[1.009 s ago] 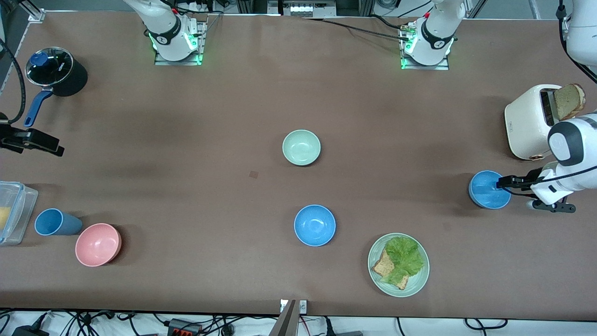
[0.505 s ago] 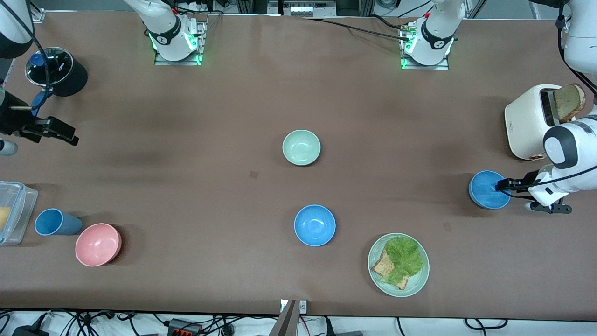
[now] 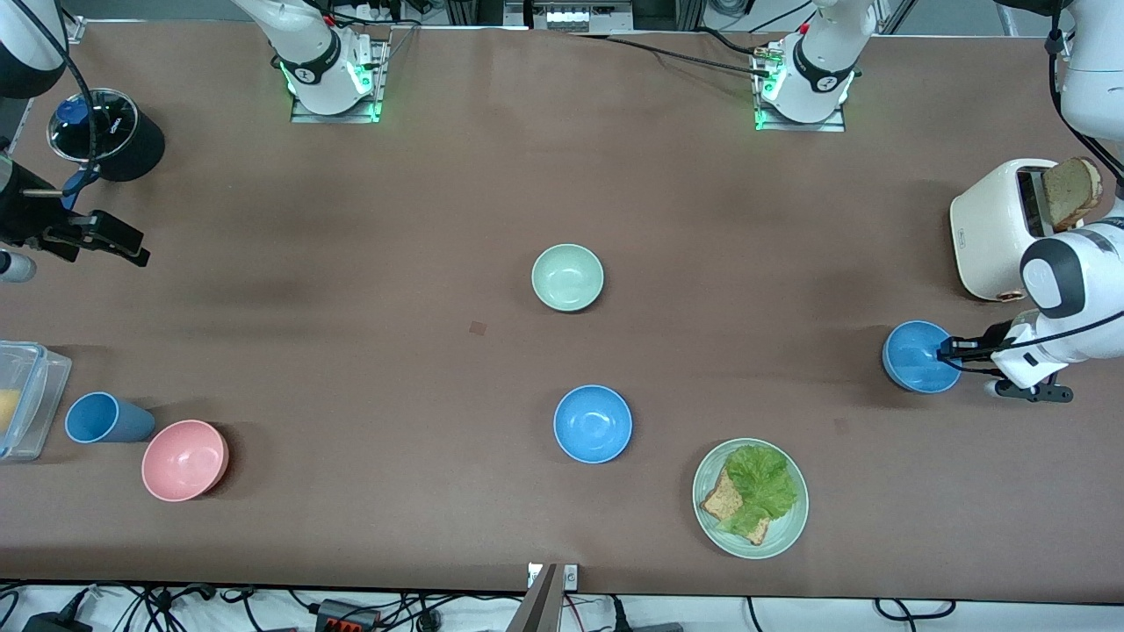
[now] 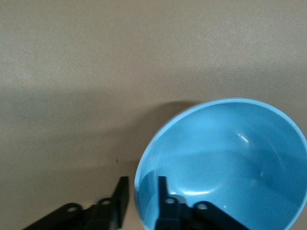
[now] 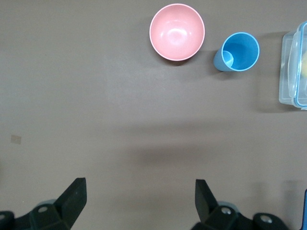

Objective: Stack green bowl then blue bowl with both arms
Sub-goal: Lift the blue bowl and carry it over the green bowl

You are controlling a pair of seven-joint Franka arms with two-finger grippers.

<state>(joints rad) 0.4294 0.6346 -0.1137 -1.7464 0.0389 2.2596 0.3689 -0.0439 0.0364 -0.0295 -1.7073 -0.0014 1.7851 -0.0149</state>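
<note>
The green bowl (image 3: 567, 277) stands upright at the table's middle. One blue bowl (image 3: 593, 423) stands nearer to the front camera than it. A second blue bowl (image 3: 913, 355) stands at the left arm's end, and also shows in the left wrist view (image 4: 225, 158). My left gripper (image 3: 944, 353) (image 4: 141, 187) straddles this bowl's rim, one finger inside and one outside, set narrow, with small gaps showing. The bowl rests on the table. My right gripper (image 3: 123, 246) (image 5: 139, 191) is open wide and empty over bare table at the right arm's end.
A pink bowl (image 3: 184, 460) (image 5: 177, 32), a blue cup (image 3: 97, 418) (image 5: 237, 51) and a clear container (image 3: 26, 395) sit at the right arm's end, with a black pot (image 3: 105, 133) nearer the bases. A toaster (image 3: 997, 224) and a plate (image 3: 786, 535) of lettuce and toast are at the left arm's end.
My right gripper has come in from the table's edge toward the black pot. My left gripper has shifted slightly at the blue bowl's rim. The bowls have not moved.
</note>
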